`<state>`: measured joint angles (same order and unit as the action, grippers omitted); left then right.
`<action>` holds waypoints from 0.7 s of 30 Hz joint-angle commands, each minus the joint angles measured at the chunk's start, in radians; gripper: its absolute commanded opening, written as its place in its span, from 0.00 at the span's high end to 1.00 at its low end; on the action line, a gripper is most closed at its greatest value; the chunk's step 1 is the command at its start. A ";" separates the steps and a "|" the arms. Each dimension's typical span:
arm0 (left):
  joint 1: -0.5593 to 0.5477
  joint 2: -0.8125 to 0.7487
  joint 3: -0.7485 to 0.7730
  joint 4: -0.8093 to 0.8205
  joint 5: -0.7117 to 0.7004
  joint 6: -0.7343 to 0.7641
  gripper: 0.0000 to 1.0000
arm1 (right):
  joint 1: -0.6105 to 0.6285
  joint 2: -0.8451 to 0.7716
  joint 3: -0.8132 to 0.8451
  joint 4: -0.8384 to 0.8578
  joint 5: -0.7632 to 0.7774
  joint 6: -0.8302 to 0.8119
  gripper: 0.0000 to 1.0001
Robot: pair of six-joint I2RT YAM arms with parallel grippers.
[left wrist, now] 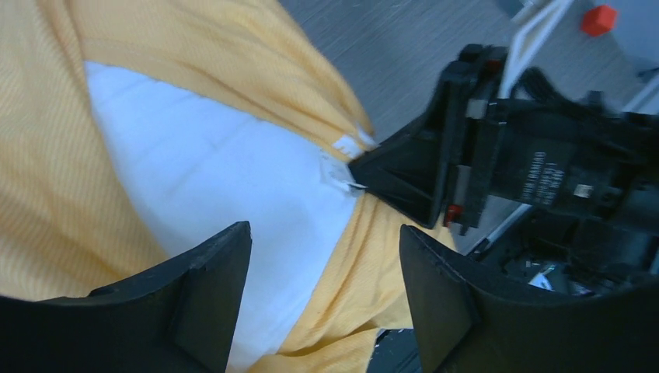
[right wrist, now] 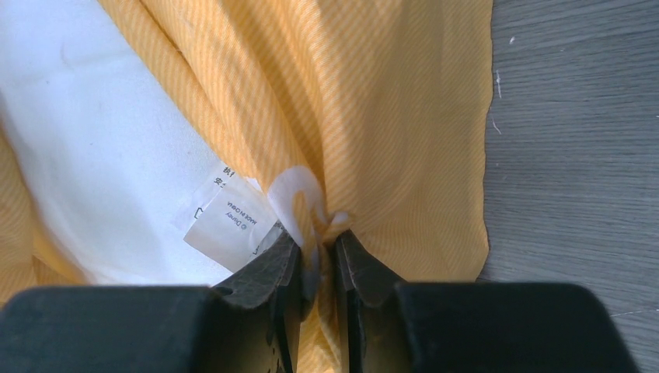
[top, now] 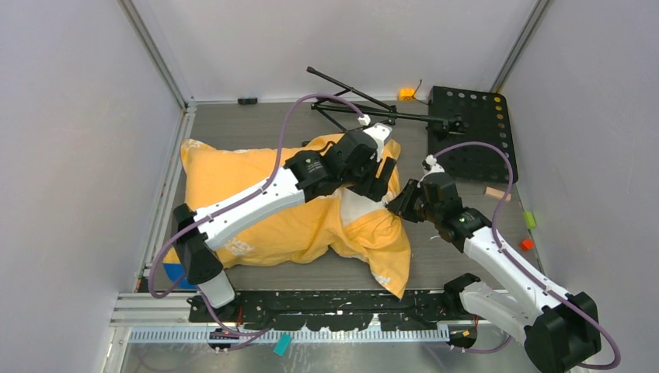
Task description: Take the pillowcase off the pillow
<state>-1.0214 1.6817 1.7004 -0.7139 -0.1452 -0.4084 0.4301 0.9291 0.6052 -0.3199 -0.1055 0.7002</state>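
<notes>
The orange-yellow pillowcase (top: 256, 202) lies across the table with the white pillow (top: 353, 206) showing through its open right end. My right gripper (top: 398, 200) is shut on the pillowcase's edge (right wrist: 373, 140), pinching bunched fabric beside a white label (right wrist: 225, 221); the pillow (right wrist: 93, 155) lies to its left. My left gripper (top: 382, 180) is open and empty, hovering over the opening. In the left wrist view its fingers (left wrist: 210, 287) stand wide apart above the pillow (left wrist: 225, 186) and the pillowcase (left wrist: 233, 70), with the right gripper (left wrist: 365, 172) pinching the fabric just ahead.
A black folding stand (top: 365, 109) and a black perforated board (top: 470, 132) lie at the back right. Small blocks, red (top: 526, 244), green (top: 530, 219) and a wooden one (top: 496, 193), sit at the right. White walls (top: 70, 116) close in the sides.
</notes>
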 commanded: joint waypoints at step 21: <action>0.066 0.293 0.067 -0.236 -0.324 0.002 0.36 | 0.005 -0.049 -0.011 -0.037 0.032 0.006 0.76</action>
<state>-0.9642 1.9247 1.7325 -0.7631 -0.3191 -0.4351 0.4297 0.8940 0.5941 -0.3187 -0.0776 0.7124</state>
